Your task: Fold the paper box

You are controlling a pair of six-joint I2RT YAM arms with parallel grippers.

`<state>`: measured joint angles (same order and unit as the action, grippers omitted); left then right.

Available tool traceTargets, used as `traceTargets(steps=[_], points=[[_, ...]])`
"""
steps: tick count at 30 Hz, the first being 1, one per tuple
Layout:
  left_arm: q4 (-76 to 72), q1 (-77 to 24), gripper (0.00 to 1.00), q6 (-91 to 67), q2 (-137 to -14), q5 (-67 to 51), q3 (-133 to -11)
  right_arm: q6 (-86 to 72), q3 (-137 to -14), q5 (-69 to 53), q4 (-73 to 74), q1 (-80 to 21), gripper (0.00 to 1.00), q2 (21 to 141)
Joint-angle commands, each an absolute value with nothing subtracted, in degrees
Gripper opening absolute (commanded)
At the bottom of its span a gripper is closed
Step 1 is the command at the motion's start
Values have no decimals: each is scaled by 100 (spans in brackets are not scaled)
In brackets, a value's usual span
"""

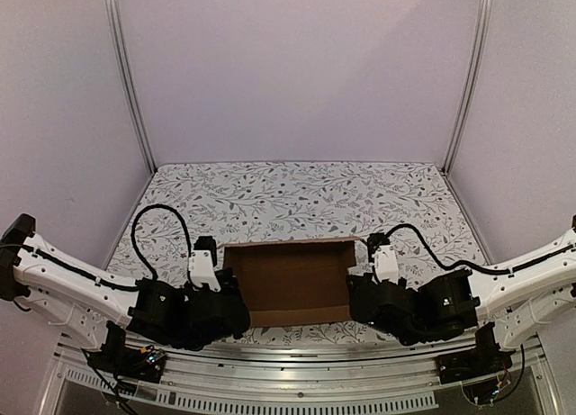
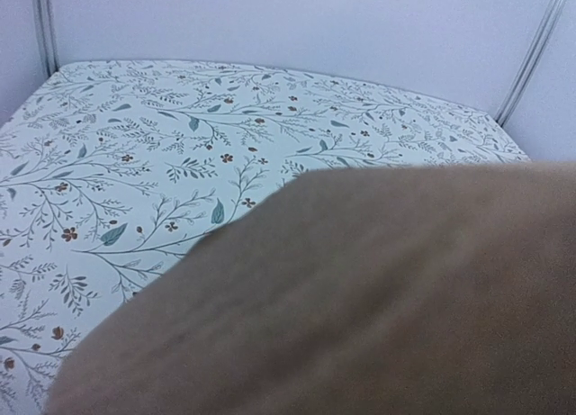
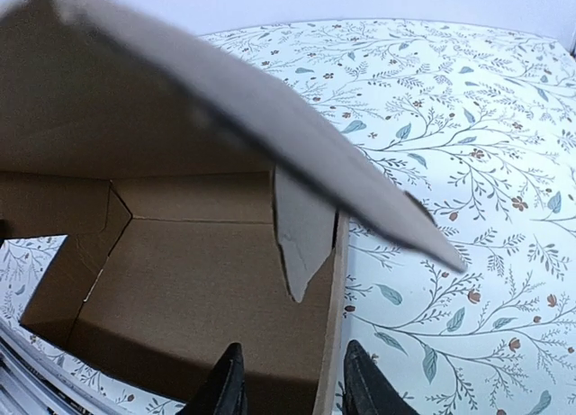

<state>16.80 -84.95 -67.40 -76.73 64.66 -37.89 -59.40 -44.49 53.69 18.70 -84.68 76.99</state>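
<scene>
The right end effector point(image 1: 364, 287) is released. Its two fingers point(image 3: 227, 383) stand apart astride the top edge of the paper box's point(image 1: 292, 280) right side wall point(image 3: 329, 343): one finger is inside the box, well off the cardboard, and the other is outside, just beside the wall. Ahead of them a pointed tab point(image 3: 301, 239) hangs against that wall's inner face. Above it the lid flap point(image 3: 225, 100) slants overhead, its free edge running out over the tabletop point(image 1: 297, 194).

The left end effector point(image 1: 219, 293) is clenched at the box's left edge. Blurred cardboard fills the lower part of its wrist view and hides the fingers, so I cannot tell whether it pinches the board.

The box sits open-topped between the two arms, its near edge close to the tabletop's near edge. Beyond its far edge the floral tabletop runs on to the back wall point(image 1: 297, 73), and strips of it show on either side.
</scene>
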Motion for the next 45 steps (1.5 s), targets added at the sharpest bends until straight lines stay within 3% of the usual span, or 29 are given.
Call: traceTargets(steps=[1, 8, 13, 17, 29, 37, 45], points=[[2299, -8658, 0, -7111, -7895, 5805, -3781, -6117, -4407, 5143, 2616, -8551, 39, 7240], [2425, -8699, 0, -7137, -8006, 5895, -3908, -5559, -4656, 4698, 3292, -8551, 41, 6174], [2433, -8726, 0, -7124, -8084, 5958, -3987, -4770, -5531, 4862, 3522, -8552, 41, 5884], [2433, -8744, 0, -7114, -8181, 5946, -4056, -3933, -6466, 5030, 3541, -8505, 42, 6304], [2484, -8790, 0, -7105, -8515, 5968, -4269, -2490, -8460, 3695, 2796, -7403, 41, 8587], [2574, -8816, 0, -7228, -8817, 5976, -4378, -2523, -8854, 2825, 2596, -6826, 40, 9565], [2722, -8858, 1, -7225, -8911, 5960, -4538, -2767, -8465, 2655, 2482, -6732, 38, 9989]])
